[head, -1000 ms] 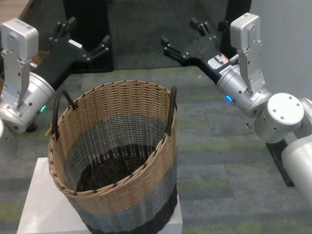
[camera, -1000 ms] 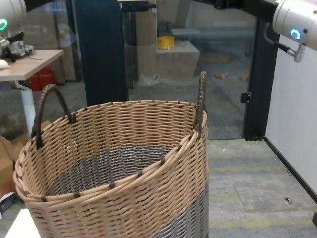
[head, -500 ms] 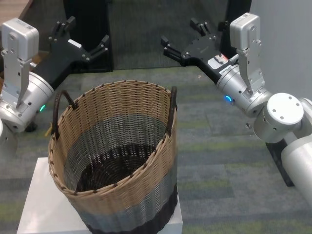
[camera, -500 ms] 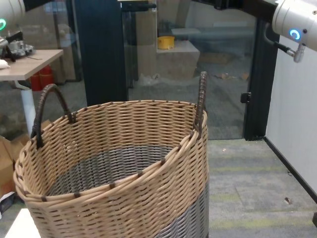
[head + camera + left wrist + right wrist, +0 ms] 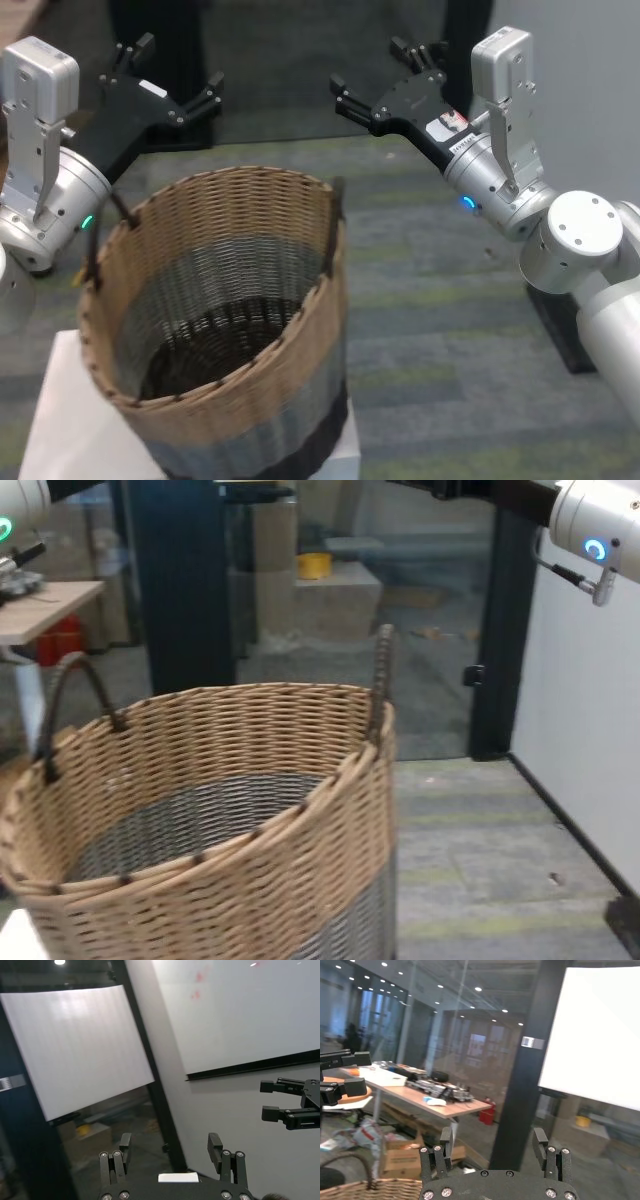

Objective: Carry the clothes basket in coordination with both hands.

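The clothes basket (image 5: 215,310) is a big round wicker one, tan over grey over dark brown, standing on a white stand (image 5: 45,410). Its dark loop handles rise at the left (image 5: 98,240) and right (image 5: 336,212) of the rim. In the chest view the clothes basket (image 5: 200,810) fills the lower left. My left gripper (image 5: 170,72) hangs open above and behind the left handle, holding nothing. Beyond the right handle, my right gripper (image 5: 380,72) is open and empty too. The right wrist view shows its own gripper (image 5: 492,1142) above the basket rim (image 5: 375,1189).
A green-grey carpet (image 5: 450,300) lies to the right of the stand. A black pillar (image 5: 170,580) and glass stand behind the basket, and a white wall (image 5: 590,730) is at the right. A cluttered desk (image 5: 420,1092) stands over cardboard boxes (image 5: 395,1152).
The basket and the room behind it have slid to the left in the head and chest views. Both grippers stay raised and open in the same pose.
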Controlling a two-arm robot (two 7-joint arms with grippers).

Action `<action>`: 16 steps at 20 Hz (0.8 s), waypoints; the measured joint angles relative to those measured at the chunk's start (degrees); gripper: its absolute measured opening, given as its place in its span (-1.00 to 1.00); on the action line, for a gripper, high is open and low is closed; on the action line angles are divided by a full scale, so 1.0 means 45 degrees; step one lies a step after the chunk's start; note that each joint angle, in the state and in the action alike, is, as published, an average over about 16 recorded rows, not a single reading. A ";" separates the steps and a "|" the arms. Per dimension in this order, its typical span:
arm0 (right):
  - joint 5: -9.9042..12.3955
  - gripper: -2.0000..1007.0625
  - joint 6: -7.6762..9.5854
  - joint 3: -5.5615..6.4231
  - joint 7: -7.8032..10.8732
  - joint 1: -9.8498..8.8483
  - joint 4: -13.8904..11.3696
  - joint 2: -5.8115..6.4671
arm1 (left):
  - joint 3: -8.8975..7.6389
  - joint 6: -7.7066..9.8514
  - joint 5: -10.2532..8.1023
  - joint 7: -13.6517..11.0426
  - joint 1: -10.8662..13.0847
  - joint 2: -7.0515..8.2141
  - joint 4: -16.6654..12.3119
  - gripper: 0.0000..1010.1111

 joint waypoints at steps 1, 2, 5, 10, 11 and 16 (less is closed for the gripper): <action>0.0001 1.00 0.0001 -0.0001 -0.0001 -0.0001 -0.0002 0.0001 | -0.0001 -0.0001 -0.0001 0.0000 0.0000 -0.0001 0.0001 0.98; 0.0003 1.00 0.0002 -0.0002 -0.0001 -0.0002 -0.0003 0.0002 | -0.0002 -0.0001 -0.0002 0.0000 0.0000 -0.0002 0.0001 0.98; 0.0006 1.00 0.0005 -0.0005 -0.0002 -0.0004 -0.0007 0.0004 | -0.0006 -0.0003 -0.0006 0.0000 0.0000 -0.0005 0.0003 0.98; 0.0010 1.00 0.0008 -0.0009 -0.0002 -0.0008 -0.0013 0.0009 | -0.0010 -0.0004 -0.0010 0.0000 0.0000 -0.0010 0.0004 0.98; 0.0011 1.00 0.0009 -0.0010 -0.0002 -0.0008 -0.0014 0.0010 | -0.0011 -0.0004 -0.0010 0.0000 0.0000 -0.0011 0.0004 0.98; 0.0013 1.00 0.0009 -0.0011 -0.0001 -0.0010 -0.0018 0.0013 | -0.0013 -0.0004 -0.0012 0.0001 0.0000 -0.0014 0.0005 0.98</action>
